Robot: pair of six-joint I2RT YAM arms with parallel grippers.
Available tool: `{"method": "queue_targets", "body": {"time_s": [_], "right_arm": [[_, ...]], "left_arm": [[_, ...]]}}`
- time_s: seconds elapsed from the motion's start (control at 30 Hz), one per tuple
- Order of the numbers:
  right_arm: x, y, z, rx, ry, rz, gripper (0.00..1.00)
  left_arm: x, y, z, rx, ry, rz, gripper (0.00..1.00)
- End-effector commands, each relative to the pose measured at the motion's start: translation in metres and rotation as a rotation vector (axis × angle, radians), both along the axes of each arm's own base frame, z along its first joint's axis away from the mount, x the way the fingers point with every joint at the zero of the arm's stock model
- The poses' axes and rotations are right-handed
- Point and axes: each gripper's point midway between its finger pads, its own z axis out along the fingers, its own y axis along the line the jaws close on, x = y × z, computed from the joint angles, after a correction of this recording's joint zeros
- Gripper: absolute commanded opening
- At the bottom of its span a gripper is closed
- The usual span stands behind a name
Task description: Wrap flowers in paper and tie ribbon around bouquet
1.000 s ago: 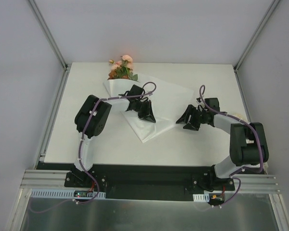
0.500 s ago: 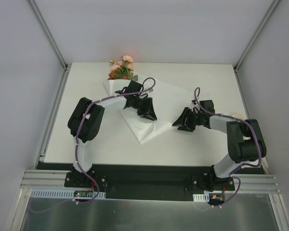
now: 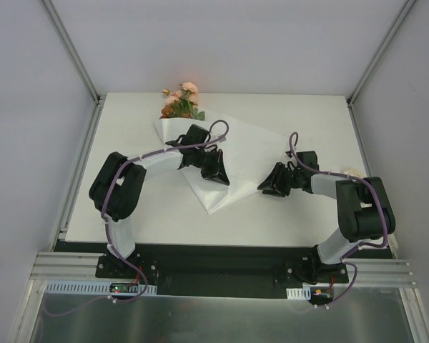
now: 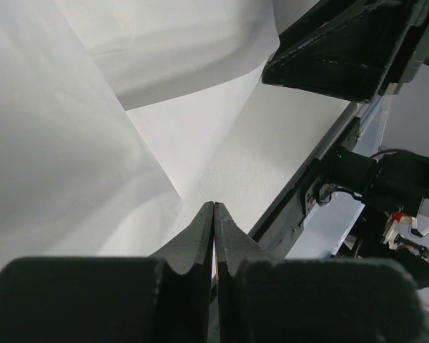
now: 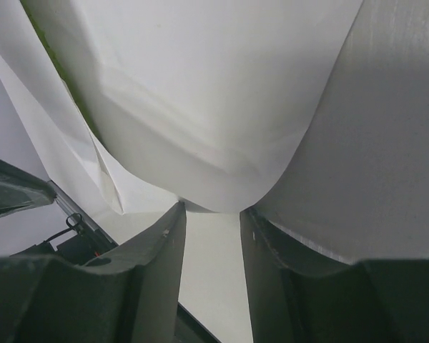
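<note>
Pink and orange artificial flowers lie at the far edge of the white table, their stems under a large thin white paper sheet, partly folded. Left gripper, arm bent across the sheet, is closed, tips down over the paper. Right gripper, jaws parted, meets the sheet's right edge

The left arm rises from its base, folds sharply at the elbow and reaches right and away. Its wrist is turned so that the left gripper points down and toward the near right. Its fingers are pressed flat together. The right arm bends at the elbow and stretches left, held low. The right gripper points left, with a narrow gap between its two fingers.
</note>
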Motion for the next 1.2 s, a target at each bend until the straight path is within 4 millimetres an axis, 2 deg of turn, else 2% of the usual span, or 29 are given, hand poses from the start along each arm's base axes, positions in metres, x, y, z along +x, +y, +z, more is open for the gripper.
{"method": "queue_targets", "body": {"time_s": [0.0, 0.13, 0.3, 0.37, 0.5, 0.63, 0.77, 0.93, 0.97, 1.0, 1.1, 1.17], "right_arm": [[0.006, -0.001, -0.001, -0.013, -0.024, -0.008, 0.38], [0.009, -0.001, 0.001, -0.022, -0.046, -0.006, 0.34], [0.017, -0.001, 0.003, -0.028, -0.084, 0.007, 0.22], [0.021, 0.0, 0.007, -0.034, -0.12, 0.029, 0.16], [0.025, 0.005, 0.015, -0.046, -0.181, 0.066, 0.02], [0.022, 0.011, 0.026, -0.055, -0.228, 0.085, 0.01], [0.017, 0.025, 0.049, -0.071, -0.321, 0.128, 0.01], [0.001, 0.057, 0.072, -0.108, -0.398, 0.237, 0.01], [0.003, 0.062, 0.081, -0.112, -0.422, 0.247, 0.01], [-0.005, 0.071, 0.084, -0.11, -0.429, 0.282, 0.01], [-0.01, 0.087, 0.1, -0.114, -0.49, 0.337, 0.01], [-0.013, 0.091, 0.102, -0.111, -0.499, 0.358, 0.01]], "left_arm": [[0.0, -0.016, -0.017, 0.001, -0.011, -0.027, 0.0], [0.001, -0.02, -0.033, 0.025, 0.004, -0.032, 0.0], [-0.008, -0.011, -0.063, 0.093, 0.044, -0.014, 0.0], [-0.009, -0.006, -0.074, 0.123, 0.051, -0.005, 0.0], [-0.009, -0.005, -0.082, 0.136, 0.056, -0.003, 0.0], [-0.009, -0.003, -0.088, 0.15, 0.059, 0.001, 0.0], [-0.011, -0.001, -0.095, 0.158, 0.072, 0.0, 0.0], [-0.013, 0.001, -0.102, 0.169, 0.08, 0.002, 0.0], [-0.014, 0.001, -0.103, 0.169, 0.08, 0.002, 0.0], [-0.013, 0.001, -0.103, 0.169, 0.076, 0.002, 0.0], [-0.013, 0.002, -0.105, 0.174, 0.076, 0.003, 0.0], [-0.014, 0.002, -0.107, 0.174, 0.077, 0.001, 0.0]]}}
